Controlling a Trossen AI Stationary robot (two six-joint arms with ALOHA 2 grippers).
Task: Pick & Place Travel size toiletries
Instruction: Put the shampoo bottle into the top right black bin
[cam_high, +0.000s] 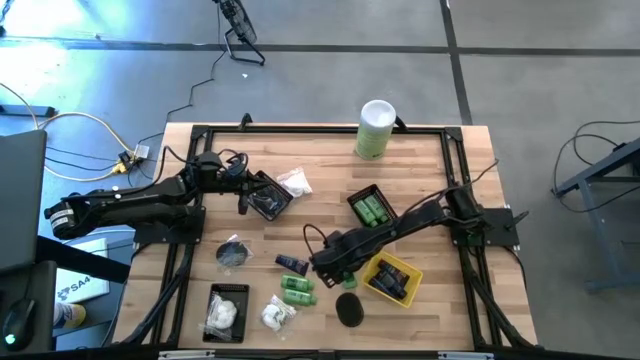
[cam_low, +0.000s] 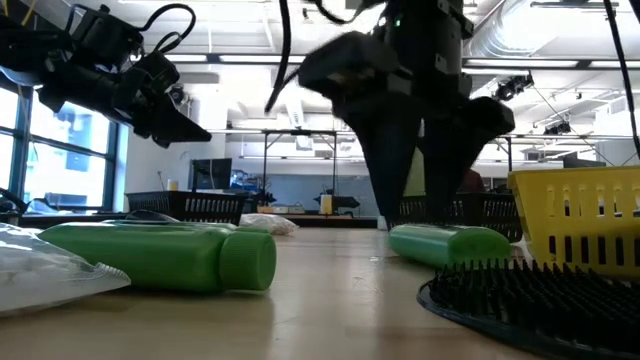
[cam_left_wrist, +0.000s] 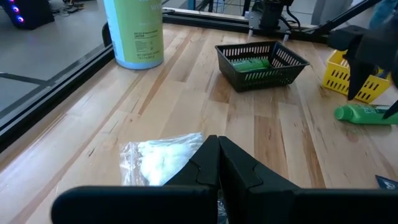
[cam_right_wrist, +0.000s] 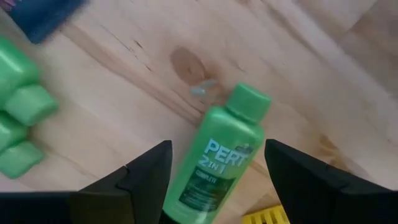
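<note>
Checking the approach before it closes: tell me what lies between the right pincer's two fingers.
A green Pert shampoo bottle lies on bare wood between the open right pincer fingers, shown in the right wrist view.

Bright green bottle (cam_right_wrist: 214, 165) with white lettering, yellow basket (cam_high: 393, 280), black basket (cam_high: 371, 208)

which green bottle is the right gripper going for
The lone green bottle lying on the wood beside the yellow basket, directly between the open jaws of the right gripper. The other loose green bottles lie together farther left, outside the jaws.
</note>
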